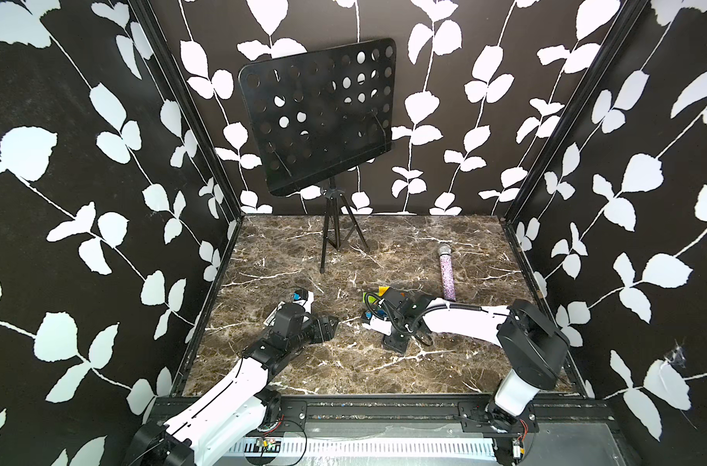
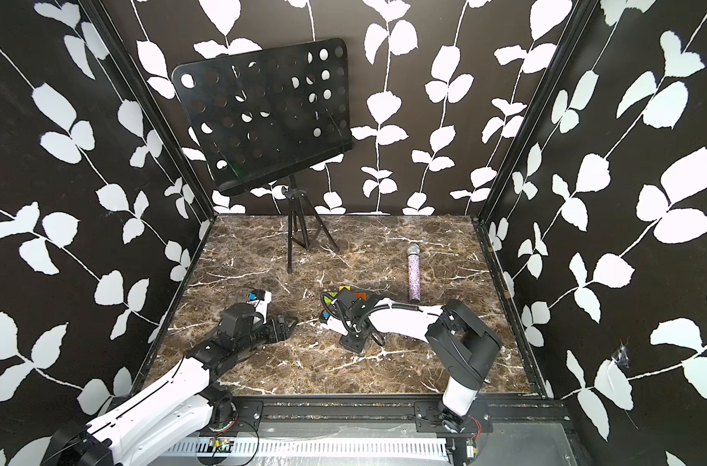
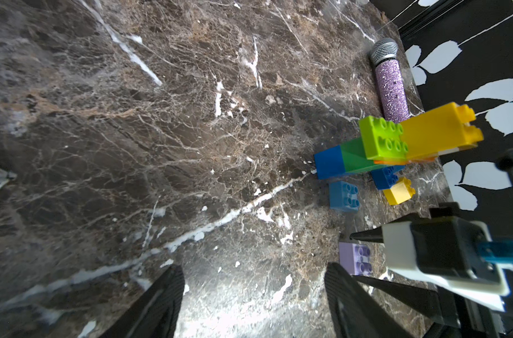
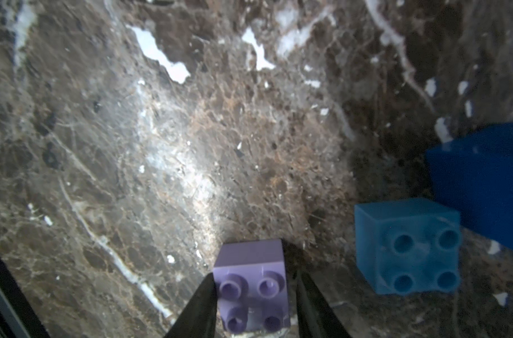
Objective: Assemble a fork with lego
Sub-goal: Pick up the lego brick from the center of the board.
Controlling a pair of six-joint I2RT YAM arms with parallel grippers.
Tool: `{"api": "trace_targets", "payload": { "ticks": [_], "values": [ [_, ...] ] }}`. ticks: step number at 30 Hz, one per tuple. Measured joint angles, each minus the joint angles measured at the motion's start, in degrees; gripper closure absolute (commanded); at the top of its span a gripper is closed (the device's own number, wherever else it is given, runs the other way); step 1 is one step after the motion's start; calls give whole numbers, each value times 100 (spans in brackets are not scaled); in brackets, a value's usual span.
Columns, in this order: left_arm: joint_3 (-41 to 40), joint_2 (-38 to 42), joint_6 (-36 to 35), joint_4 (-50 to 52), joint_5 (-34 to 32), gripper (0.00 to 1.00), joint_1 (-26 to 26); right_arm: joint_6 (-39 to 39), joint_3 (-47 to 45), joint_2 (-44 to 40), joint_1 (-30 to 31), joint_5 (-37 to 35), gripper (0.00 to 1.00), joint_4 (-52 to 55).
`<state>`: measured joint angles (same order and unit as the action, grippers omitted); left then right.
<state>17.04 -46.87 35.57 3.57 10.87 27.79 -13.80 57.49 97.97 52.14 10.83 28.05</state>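
Note:
The partly built fork [image 3: 351, 161] lies on the marble table, a blue-and-green stem with an orange strip [image 3: 395, 160]. A lime brick [image 3: 381, 137] and a long yellow brick [image 3: 436, 131] are stacked on it. Loose lego lies beside it: a light blue brick [image 3: 344, 195], a dark blue one [image 3: 385, 177] and a small yellow one [image 3: 398, 191]. My right gripper [image 4: 253, 276] is down at the table with its fingers against both sides of a pale lilac brick [image 4: 250, 292], close to the light blue brick [image 4: 407, 245]. My left gripper [image 3: 255, 267] is open over bare marble, left of the lego. In both top views the right arm hides most of the bricks [image 1: 384, 291].
A glittery pink microphone [image 1: 446, 274] lies just behind the bricks towards the right. A black music stand [image 1: 319, 117] rises at the back, its tripod legs [image 1: 335, 238] on the table's far middle. Patterned walls close in the left, right and back sides.

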Motion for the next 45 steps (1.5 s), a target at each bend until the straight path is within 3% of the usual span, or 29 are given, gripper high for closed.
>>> {"api": "trace_targets", "payload": {
  "ticks": [18, 27, 34, 45],
  "values": [
    [24, -90, -85, 177, 72, 22, -114, -260, 382, 96, 0, 201, 74, 566],
    [146, -433, -61, 208, 789, 23, -590, -778, 1440, -479, -33, 448, 75, 1346],
    [564, -533, -103, 243, 1150, 24, -610, -1377, 2326, -612, -236, 481, 74, 2120],
    [1438, -1322, -271, 247, 1663, 24, -610, -3200, 3897, -396, -826, 162, 72, 3294]
  ]
}}
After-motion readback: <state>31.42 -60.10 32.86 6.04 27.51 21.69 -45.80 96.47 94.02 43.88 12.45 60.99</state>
